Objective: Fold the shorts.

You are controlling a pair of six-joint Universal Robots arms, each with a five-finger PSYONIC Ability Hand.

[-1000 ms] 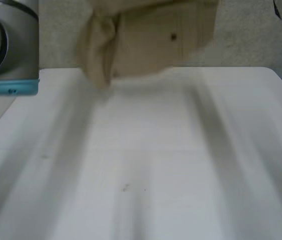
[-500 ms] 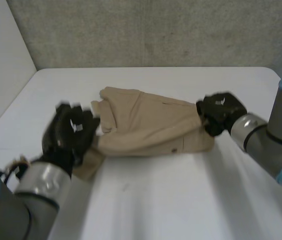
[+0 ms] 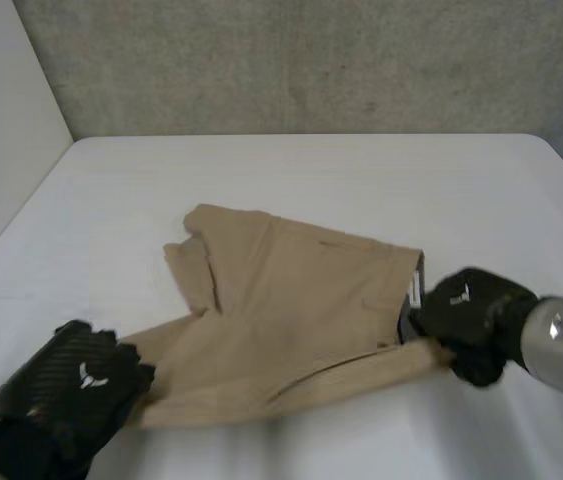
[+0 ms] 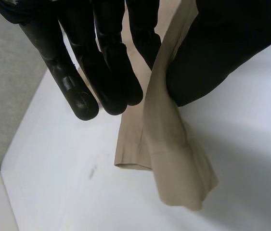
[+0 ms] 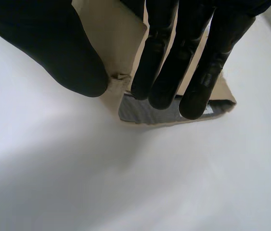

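The tan shorts [image 3: 291, 300] lie across the middle of the white table [image 3: 311, 170], partly spread, with a crumpled fold on their left side. My left hand [image 3: 71, 385] is at their near left corner. In the left wrist view that corner [image 4: 174, 163] hangs pinched between the thumb and the straight fingers of the left hand [image 4: 101, 72]. My right hand [image 3: 471, 315] is at the shorts' right end. In the right wrist view the right hand [image 5: 183, 62] pinches the waistband edge [image 5: 116, 33], and its dark inner lining [image 5: 145, 111] shows at the fingertips.
A grey wall [image 3: 311, 60] stands behind the table's far edge, and a pale panel [image 3: 1, 120] runs along the left side. Bare table lies beyond the shorts and to their right.
The shorts were up in the air a second ago, then came down onto the table. Both hands have since drawn them nearer and spread them wider.
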